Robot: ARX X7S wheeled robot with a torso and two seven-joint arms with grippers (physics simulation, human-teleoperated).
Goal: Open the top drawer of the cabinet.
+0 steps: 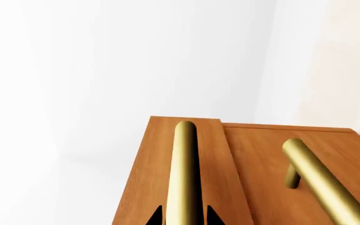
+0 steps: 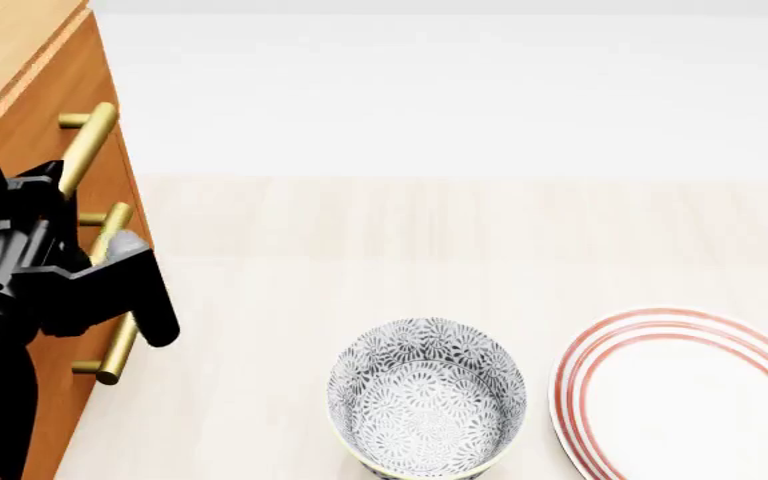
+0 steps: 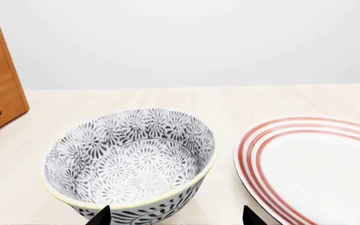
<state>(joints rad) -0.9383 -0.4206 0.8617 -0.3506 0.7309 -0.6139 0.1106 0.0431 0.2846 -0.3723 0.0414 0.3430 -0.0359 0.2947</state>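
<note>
While no writing shows, left end effector [image 1: 183, 218] seemingly grips top drawer [image 1: 167, 159] handle [image 1: 183, 173], right end effector [image 3: 176, 216] open.

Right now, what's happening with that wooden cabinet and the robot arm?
The robot's left gripper is at the orange-brown wooden cabinet, its fingertips straddling the brass bar handle of one drawer, which already stands proud of the drawer beside it. The right gripper hovers open, holding nothing, in front of the grey patterned bowl beside the red-ringed white plate.
</note>
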